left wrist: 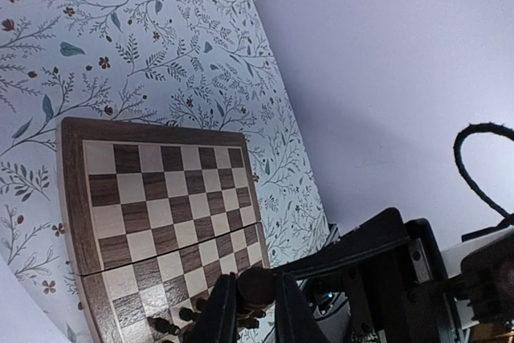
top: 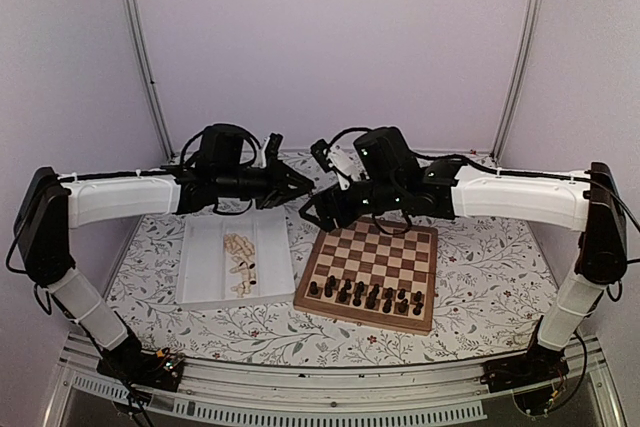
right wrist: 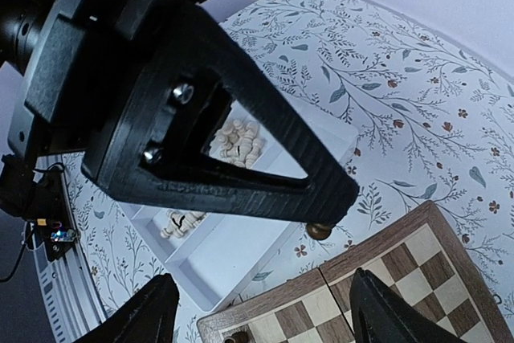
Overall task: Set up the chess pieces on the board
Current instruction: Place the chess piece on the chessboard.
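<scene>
A small dark brown turned wooden chess piece, its round top showing, is pinched between the two black plastic fingers of the left end effector, which is closed narrowly on it. It is held in the air above the worktop, a surface covered in white cloth printed with thin leafy sprigs and small red flowers.

Below and toward the near side of that end effector lies the square wooden chessboard, with light tan and dark brown squares, a brown border and a centre seam. More dark turned pieces stand upright in its two nearest rows; the far rows are bare.

The right end effector hangs just beside the left one, over the board's far left corner, its fingers spread wide with nothing between them.

To the near left of both sits a white three-compartment plastic tray, with pale beige wooden pieces lying loose in the middle compartment.
</scene>
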You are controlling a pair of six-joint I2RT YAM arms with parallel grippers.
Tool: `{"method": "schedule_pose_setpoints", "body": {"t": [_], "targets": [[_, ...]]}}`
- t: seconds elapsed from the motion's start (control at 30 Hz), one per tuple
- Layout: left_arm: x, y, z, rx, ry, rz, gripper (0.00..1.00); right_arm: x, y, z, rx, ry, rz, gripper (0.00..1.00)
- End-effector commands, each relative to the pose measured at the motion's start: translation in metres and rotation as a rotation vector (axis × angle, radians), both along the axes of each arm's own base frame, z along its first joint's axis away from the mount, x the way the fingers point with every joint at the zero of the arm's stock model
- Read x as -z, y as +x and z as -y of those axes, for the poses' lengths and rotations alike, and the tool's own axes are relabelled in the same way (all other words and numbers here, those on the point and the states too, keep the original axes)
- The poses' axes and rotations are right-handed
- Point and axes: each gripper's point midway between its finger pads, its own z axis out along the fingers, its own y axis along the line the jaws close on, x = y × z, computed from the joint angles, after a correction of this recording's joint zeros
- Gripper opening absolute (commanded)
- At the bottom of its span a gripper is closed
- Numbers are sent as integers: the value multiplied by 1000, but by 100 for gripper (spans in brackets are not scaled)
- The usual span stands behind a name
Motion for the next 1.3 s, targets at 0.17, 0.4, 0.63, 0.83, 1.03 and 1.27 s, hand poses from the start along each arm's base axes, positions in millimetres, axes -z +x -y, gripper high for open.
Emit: {"method": "schedule_pose_setpoints", "body": {"t": [0.17, 0.4, 0.63, 0.83, 1.03, 1.27], "targets": [[4, -14, 10, 66, -31, -9, 10, -8, 22, -5, 74, 7, 53, 63], [7, -22, 12, 86, -28, -15, 9, -4, 25, -7, 71, 0, 53, 43], [8, -29, 16, 116, -30, -19, 9, 3, 29, -6, 84, -7, 36, 33], [12, -33, 16, 130, -29, -29, 9, 4, 29, -6, 77, -5, 31, 8], [18, -38, 14, 152, -9, -37, 21, 2, 26, -4, 61, -10, 33, 0], [5, -25, -27, 179, 265, 263, 34, -3, -11, 12, -96, -65, -17, 0]]}}
